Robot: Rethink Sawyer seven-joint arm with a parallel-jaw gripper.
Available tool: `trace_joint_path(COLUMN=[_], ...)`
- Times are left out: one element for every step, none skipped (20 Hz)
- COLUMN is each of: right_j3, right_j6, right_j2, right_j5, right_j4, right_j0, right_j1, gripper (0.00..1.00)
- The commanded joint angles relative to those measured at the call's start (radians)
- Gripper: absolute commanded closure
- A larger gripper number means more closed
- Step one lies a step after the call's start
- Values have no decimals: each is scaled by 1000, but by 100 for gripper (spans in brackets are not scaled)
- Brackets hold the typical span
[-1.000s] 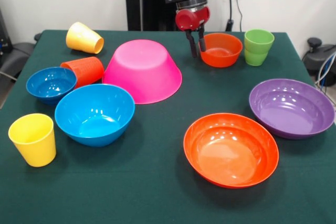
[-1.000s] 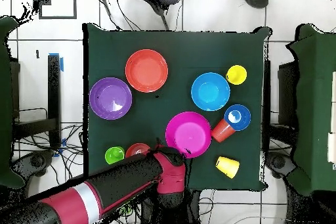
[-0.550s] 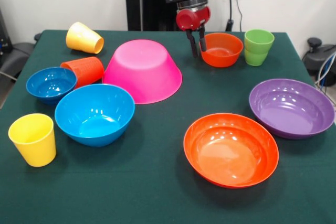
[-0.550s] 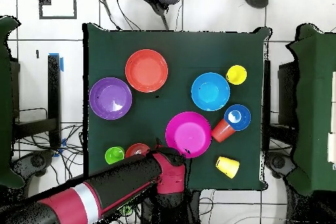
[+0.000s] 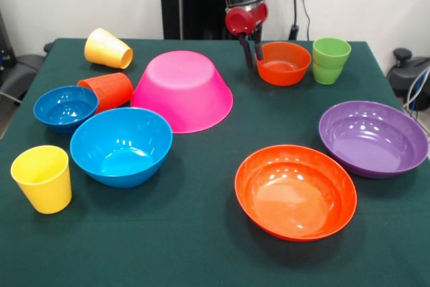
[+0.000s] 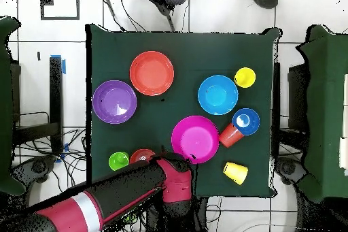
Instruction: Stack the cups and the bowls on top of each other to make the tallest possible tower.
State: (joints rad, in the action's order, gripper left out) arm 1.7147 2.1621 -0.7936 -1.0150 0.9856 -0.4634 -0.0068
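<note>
Green table (image 5: 201, 247), six bowls (image 5: 121, 144), four cups (image 5: 41, 178) (two toppled)

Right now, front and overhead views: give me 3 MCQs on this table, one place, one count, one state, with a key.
1. What stands right beside the green cup?
A. the small orange bowl
B. the purple bowl
C. the small blue bowl

2. How many yellow cups are on the table?
A. one
B. two
C. three

3. How does the large pink bowl sit?
A. upright, opening up
B. upside down, rim on the cloth
C. nested inside a blue bowl

Key:
1 A, the two sit side by side at the far edge in the front view.
2 B, one yellow cup stands upright and another lies tipped over.
3 B, its flat base faces up and its wide rim meets the cloth.
</note>
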Motion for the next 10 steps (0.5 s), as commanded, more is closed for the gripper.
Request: trace_joint_path(right_j3=[11,13,14,15,18,19,25,27,29,32], right_j6=[-80,-78,-78,-80,-80,-76,-66,-63,-58,-61], right_j2=[84,86,87,89,91,93,92,94,95,99], right_j5=[22,25,29,34,39,44,44,47,53,55], right_j4=[84,89,95,99,103,110,124,128,132,132], right_j0=[-37,-39,-39,-39,-40,-41,-45,-47,-51,-50], right_j1=[-61,-67,-69,-71,-75,-80,-90,-94,-99,-100], gripper=[0,0,0,0,0,0,0,0,0,0])
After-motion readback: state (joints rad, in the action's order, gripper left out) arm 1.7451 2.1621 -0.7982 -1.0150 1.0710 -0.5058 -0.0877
